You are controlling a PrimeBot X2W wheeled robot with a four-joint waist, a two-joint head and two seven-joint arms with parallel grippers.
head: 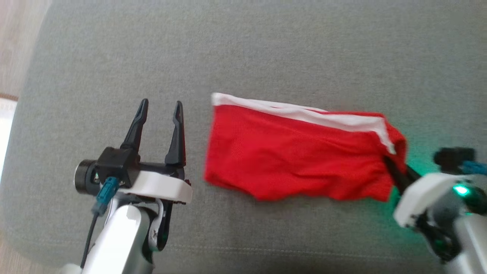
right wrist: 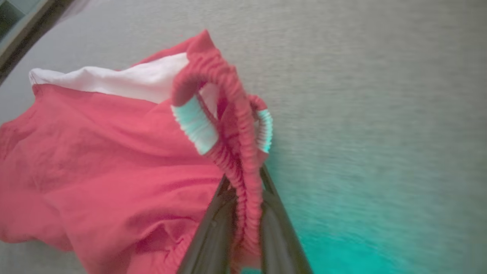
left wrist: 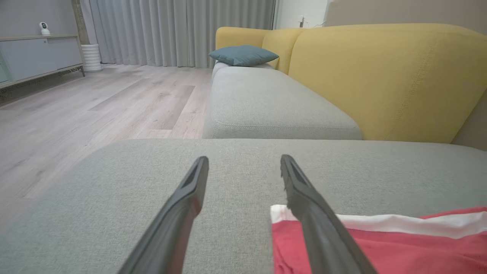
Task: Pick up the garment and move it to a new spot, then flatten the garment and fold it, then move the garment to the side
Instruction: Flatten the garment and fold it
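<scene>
Red shorts (head: 296, 152) lie right of centre in the head view on the grey sofa seat (head: 266, 49), with a white stripe along their upper edge. Right gripper (head: 393, 167): jaws closed on the bunched elastic waistband (right wrist: 236, 114). Left gripper (head: 159, 108): jaws open, empty, just beside the shorts' left edge. Recommended: lift slowly and keep the waistband pinched. The right fingertips are buried in fabric and the right wrist view is blurred, so grip depth is unconfirmed.

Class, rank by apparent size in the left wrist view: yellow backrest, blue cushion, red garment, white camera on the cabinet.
1. yellow backrest
2. red garment, near the camera and cropped
3. blue cushion
4. white camera
</scene>
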